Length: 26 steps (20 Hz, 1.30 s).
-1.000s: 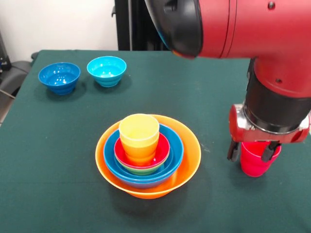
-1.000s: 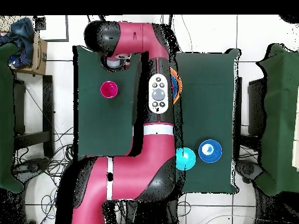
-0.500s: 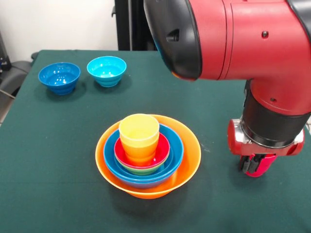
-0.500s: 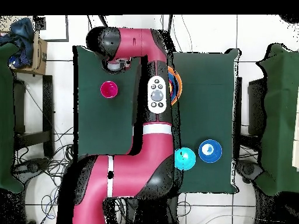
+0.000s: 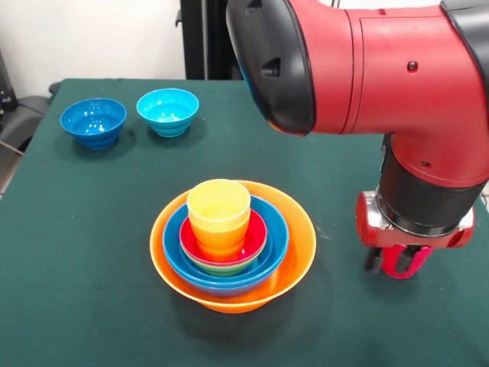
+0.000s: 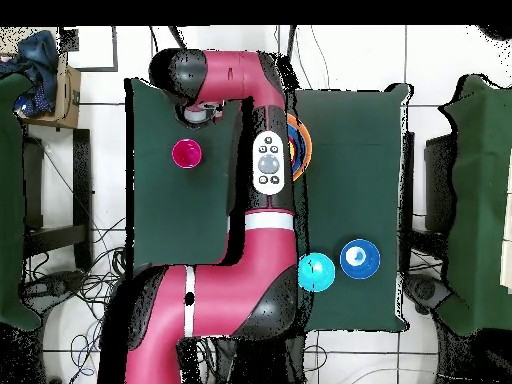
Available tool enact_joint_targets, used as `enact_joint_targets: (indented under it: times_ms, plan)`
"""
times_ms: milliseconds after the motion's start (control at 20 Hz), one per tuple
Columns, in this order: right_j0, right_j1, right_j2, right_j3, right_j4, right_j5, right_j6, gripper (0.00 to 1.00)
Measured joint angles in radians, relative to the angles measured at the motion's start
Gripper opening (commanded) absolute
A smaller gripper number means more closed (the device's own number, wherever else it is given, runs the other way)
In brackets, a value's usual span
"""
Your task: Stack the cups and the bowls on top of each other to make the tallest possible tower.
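- Green cloth covers the table; the tower, an orange bowl nesting blue, green and red bowls with a yellow cup on top, sits mid-table.
- At the right, the gripper is down over the red cup, fingers astride it; whether they are clamped on it cannot be told.
- Glossy, light plastic probably slips; holding the tapered wall near the rim seems safest.
- Two blue bowls stand well apart at the far left, leaving open cloth between cup and tower.
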Motion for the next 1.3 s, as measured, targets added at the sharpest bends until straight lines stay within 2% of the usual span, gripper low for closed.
enact_joint_targets:
  times_ms: [750, 1300]
  plan:
    - [0.0, -0.02, 0.0, 0.0, 0.008, 0.0, 0.0, 1.0]
    - [0.0, -0.115, 0.0, 0.023, 0.062, 0.0, 0.0, 1.0]
